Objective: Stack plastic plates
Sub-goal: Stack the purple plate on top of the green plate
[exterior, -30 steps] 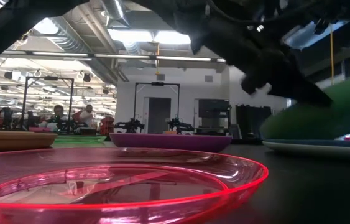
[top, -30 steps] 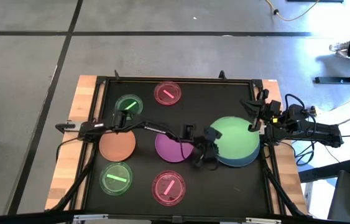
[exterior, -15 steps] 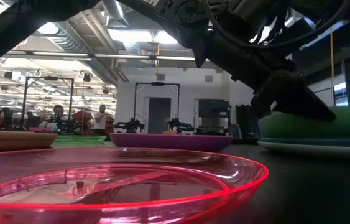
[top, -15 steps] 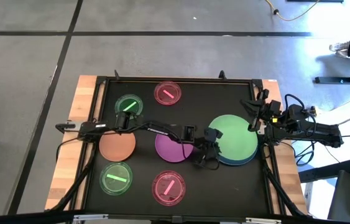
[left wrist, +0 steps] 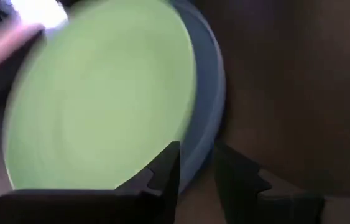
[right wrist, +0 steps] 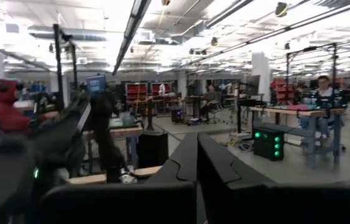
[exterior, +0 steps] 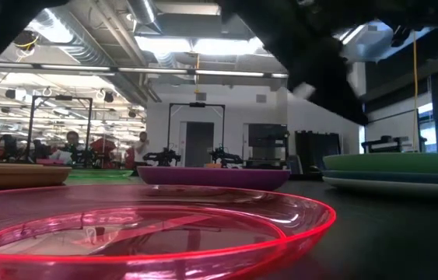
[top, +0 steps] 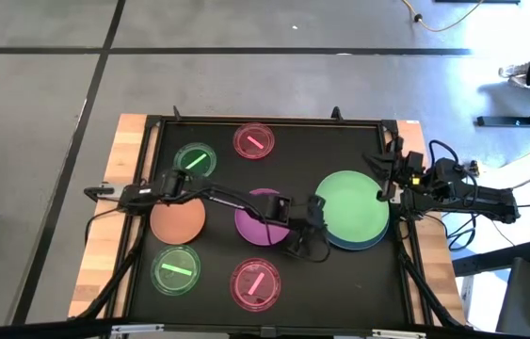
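Observation:
The large green plate lies flat on the blue plate, with a pale plate's rim showing under both at the table's right. My left gripper is open; it hovers just off the stack's left edge and touches nothing. In the low view it shows as a dark shape raised above the stack. My right gripper is shut; it waits by the table's right edge, pointing level into the room.
The purple plate sits under my left arm, with the orange-brown plate left of it. Small green plates and small pink plates lie near the far and near edges. A black frame rims the table.
The green plate was tilted, with its left edge up at my left gripper. It has come down flat onto the blue plate. My left gripper has come away from the plate's edge, risen and drawn back slightly toward the table's left.

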Robot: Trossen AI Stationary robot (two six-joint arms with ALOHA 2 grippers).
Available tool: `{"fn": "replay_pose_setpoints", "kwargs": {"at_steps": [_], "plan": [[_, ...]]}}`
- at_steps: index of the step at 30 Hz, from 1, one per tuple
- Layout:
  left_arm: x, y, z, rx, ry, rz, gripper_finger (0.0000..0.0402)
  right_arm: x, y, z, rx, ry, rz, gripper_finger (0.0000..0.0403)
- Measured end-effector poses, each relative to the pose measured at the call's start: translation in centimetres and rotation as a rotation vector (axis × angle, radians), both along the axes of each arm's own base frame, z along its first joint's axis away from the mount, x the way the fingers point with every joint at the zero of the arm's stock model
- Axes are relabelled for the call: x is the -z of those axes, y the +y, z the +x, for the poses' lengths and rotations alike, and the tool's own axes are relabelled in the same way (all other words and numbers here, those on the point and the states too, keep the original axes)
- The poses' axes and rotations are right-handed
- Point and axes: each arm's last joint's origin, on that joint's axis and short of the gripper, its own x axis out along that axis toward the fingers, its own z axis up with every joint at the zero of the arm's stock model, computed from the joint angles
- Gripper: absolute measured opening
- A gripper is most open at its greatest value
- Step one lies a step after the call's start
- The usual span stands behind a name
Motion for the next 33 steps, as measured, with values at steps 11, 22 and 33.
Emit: {"fn": "replay_pose_setpoints", "kwargs": {"at_steps": [11,22,33], "plan": [[-5.6,-0.6,-6.0,-0.113,0.132,-0.094,0.0088,0.2,0.1,0.1,-0.041,0.028,-0.011,0.0003],[-3.8,-1.3,-15.3,-0.175,-0.158,-0.196,0.0088,1.1,0.0,3.8,-0.082,0.136,-0.011,0.0003],[0.8,-0.6,-19.5,-0.258,-0.231,-0.239,0.0088,2.7,-0.2,12.2,-0.215,0.436,-0.017,0.0003]]}}
